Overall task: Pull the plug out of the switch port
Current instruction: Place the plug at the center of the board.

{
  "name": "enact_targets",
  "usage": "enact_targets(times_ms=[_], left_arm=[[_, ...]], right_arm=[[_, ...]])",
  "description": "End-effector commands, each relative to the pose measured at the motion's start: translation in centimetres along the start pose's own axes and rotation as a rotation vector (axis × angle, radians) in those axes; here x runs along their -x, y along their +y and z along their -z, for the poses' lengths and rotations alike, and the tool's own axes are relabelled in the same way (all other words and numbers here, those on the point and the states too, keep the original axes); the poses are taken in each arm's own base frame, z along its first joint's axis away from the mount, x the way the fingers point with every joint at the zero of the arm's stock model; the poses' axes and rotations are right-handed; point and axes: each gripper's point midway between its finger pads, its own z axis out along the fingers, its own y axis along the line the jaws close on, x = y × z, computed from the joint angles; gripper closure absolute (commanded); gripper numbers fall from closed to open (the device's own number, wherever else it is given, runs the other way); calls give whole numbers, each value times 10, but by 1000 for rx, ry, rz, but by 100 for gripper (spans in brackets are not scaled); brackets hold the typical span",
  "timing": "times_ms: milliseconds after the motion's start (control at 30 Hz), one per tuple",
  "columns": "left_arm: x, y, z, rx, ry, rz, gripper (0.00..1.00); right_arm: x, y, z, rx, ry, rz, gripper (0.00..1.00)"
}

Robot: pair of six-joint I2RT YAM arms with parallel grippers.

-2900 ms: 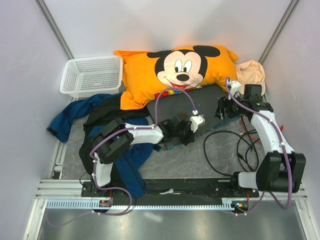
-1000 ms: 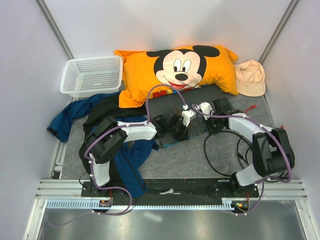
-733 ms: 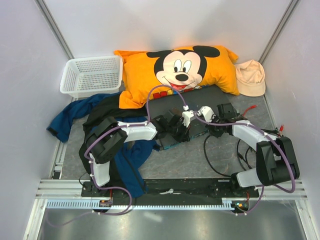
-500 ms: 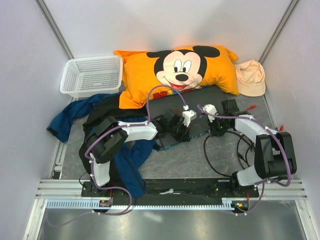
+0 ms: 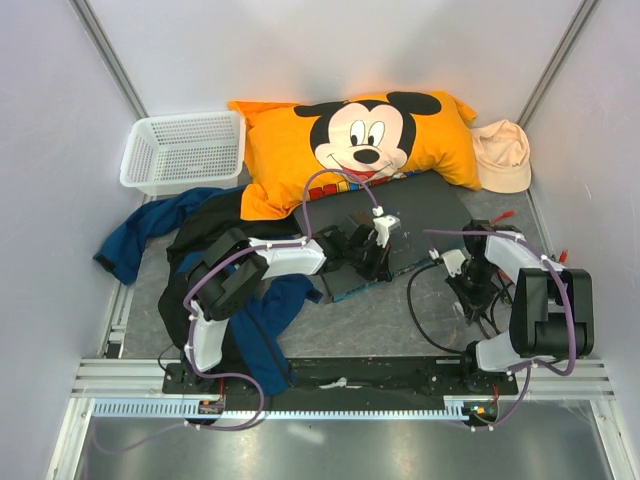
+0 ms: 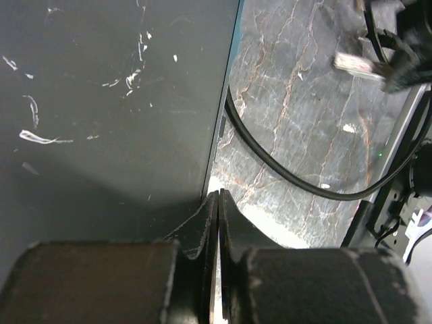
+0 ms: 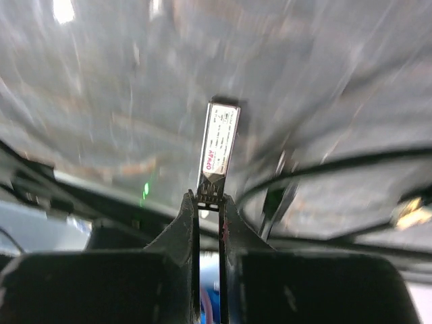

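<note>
Orange Mickey Mouse pillow (image 5: 350, 140) lies face up across the rear of the grey marbled counter (image 5: 370, 320). White perforated basket (image 5: 135, 165) stands at rear left, just beside the pillow's left end. Beige cap (image 5: 502, 155) sits at rear right, against the pillow's right corner. Blue garment (image 5: 135, 240) lies crumpled at left, with a black garment (image 5: 205, 228) overlapping it. Black cable (image 5: 409, 300) loops on the counter right of centre. Red-tipped lead (image 5: 505, 214) lies near the right wall.
</note>
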Motion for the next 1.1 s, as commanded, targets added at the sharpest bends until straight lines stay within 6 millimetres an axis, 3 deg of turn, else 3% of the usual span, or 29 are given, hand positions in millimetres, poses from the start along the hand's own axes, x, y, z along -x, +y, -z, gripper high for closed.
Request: enact_targets(times_ms=[0, 167, 267, 333, 433, 533, 567, 600, 633, 700, 733, 800, 833, 900, 933, 967, 1000, 1067], left_arm=[[46, 93, 7, 355, -184, 27, 93], [53, 80, 16, 314, -197, 15, 93], [64, 59, 25, 231, -218, -17, 92], [70, 34, 31, 117, -213, -59, 90], [76, -2, 46, -30, -208, -120, 86], [81, -24, 67, -97, -225, -172, 81], [78, -23, 72, -91, -217, -187, 79], [76, -24, 77, -87, -215, -198, 78], [80, -30, 87, -91, -231, -222, 76], [69, -28, 94, -86, -204, -267, 74], [72, -32, 104, -88, -216, -291, 73], [59, -29, 109, -91, -177, -320, 72], [57, -26, 113, -82, -166, -327, 72], [52, -21, 120, -71, -139, -308, 72], [55, -15, 124, -59, -142, -296, 72], [55, -12, 127, -54, -140, -289, 72], [52, -8, 130, -46, -126, -278, 72], [57, 4, 137, -23, -134, -269, 71]], right_arm=[[-32, -1, 21, -47, 80, -21, 99], [-2, -18, 68, -197, -169, -39, 100], [7, -33, 89, -284, -259, -89, 100], [10, -45, 97, -319, -294, -123, 100], [16, -60, 96, -331, -310, -199, 100], [24, -92, 93, -327, -357, -355, 100], [23, -104, 92, -328, -375, -414, 100], [34, -120, 97, -352, -428, -434, 100], [37, -129, 89, -334, -420, -466, 100], [53, -145, 93, -332, -461, -513, 100], [60, -149, 83, -299, -441, -522, 100], [73, -162, 86, -300, -463, -556, 100], [80, -163, 74, -258, -449, -559, 100], [89, -167, 72, -233, -454, -557, 99], [93, -167, 63, -205, -441, -558, 96], [97, -169, 61, -194, -446, -557, 86], [101, -170, 59, -185, -452, -554, 65], [104, -173, 59, -179, -449, -574, 54]])
